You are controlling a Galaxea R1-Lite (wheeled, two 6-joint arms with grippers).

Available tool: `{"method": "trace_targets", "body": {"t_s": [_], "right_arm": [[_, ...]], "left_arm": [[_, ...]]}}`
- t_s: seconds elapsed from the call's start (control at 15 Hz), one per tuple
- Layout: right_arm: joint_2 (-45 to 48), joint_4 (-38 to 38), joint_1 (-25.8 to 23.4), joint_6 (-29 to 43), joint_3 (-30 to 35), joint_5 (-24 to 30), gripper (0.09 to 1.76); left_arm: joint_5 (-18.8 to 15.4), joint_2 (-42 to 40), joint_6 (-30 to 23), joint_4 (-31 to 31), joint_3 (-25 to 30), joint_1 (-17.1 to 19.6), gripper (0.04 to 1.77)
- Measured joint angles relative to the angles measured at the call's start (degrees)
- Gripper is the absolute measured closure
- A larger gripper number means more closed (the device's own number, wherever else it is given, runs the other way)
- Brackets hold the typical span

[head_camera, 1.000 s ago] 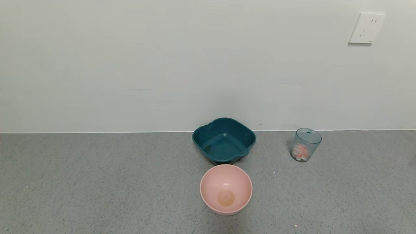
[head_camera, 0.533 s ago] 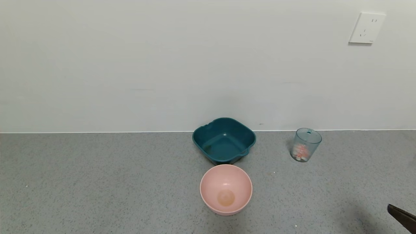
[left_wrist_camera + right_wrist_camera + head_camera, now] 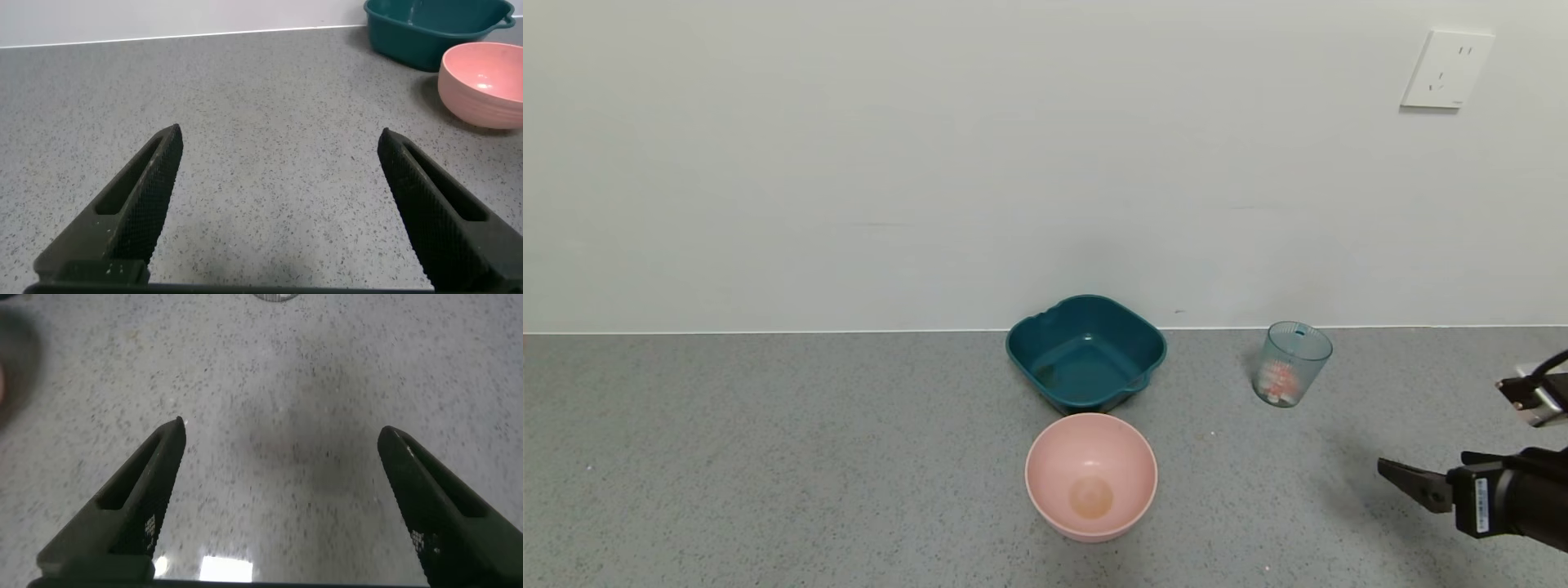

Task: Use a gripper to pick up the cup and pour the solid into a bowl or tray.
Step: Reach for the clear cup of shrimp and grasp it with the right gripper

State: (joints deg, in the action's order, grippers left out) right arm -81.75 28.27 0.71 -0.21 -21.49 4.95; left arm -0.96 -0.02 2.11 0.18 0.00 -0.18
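Observation:
The pale-blue ribbed cup [image 3: 1291, 363] stands upright on the grey counter at the right, near the wall, with orange-red and white solid pieces [image 3: 1278, 382] in its bottom. The dark teal basin [image 3: 1085, 352] sits at the centre back and looks empty; it also shows in the left wrist view [image 3: 433, 28]. My right gripper [image 3: 1401, 478] has come in from the right edge, open and empty, well in front and to the right of the cup. In the right wrist view its open gripper [image 3: 282, 433] hangs over bare counter. My left gripper [image 3: 279, 137] is open and empty, out of the head view.
A round pink bowl [image 3: 1091, 475] stands just in front of the basin; it also shows in the left wrist view [image 3: 484, 73]. The white wall runs close behind the basin and cup, with a socket [image 3: 1447, 69] at upper right. Bare counter spreads left.
My right arm has entered from the lower right and moved up and left into the head view. The cup, basin and pink bowl have not moved.

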Motion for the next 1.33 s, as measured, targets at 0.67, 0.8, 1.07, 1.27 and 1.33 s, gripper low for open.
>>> {"method": "trace_targets", "body": {"t_s": [0.67,0.8,1.07,1.27,1.33], "right_arm": [[-23.5,25.3,0.2,-1.2,-2.5,0.3,0.14],[-26.3,29.4,0.2,-1.4,-3.0,0.3,0.14],[-30.5,35.8,0.2,-1.4,-4.7,0.0,0.14],[-32.8,37.3,0.3,-1.3,-7.3,0.1,0.14],[-33.5,37.4,0.3,-1.3,-8.3,0.1,0.14]], "left_arm": [[0.0,0.0,0.0,0.0,0.0,0.0,0.09],[0.0,0.0,0.0,0.0,0.0,0.0,0.09],[0.0,0.0,0.0,0.0,0.0,0.0,0.09],[0.0,0.0,0.0,0.0,0.0,0.0,0.09],[0.0,0.0,0.0,0.0,0.0,0.0,0.09]]}}
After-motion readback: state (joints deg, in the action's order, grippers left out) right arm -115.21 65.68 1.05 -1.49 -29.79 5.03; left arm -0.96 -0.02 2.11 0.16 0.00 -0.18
